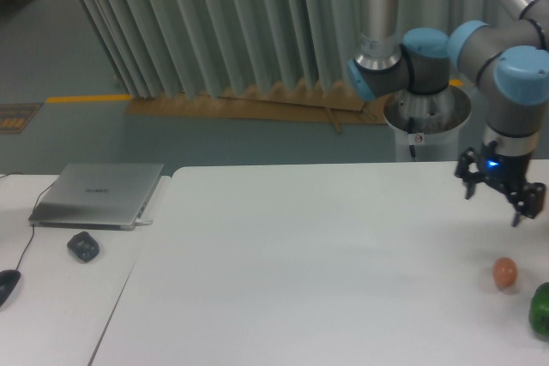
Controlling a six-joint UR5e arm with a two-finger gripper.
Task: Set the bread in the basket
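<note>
The bread is out of view, and no basket shows in the camera view. My gripper [500, 201] hangs above the right end of the white table [309, 263], pointing down. Its jaws stand apart with nothing between them. It is up and a little to the left of an orange-brown egg-shaped ball [505, 273], well clear of it.
A dark green round thing [541, 309] lies at the right edge, cut off by the frame. A closed silver laptop [99, 195], a small dark object [83, 247] and a black mouse [7, 285] lie on the left table. A seam separates the two tables.
</note>
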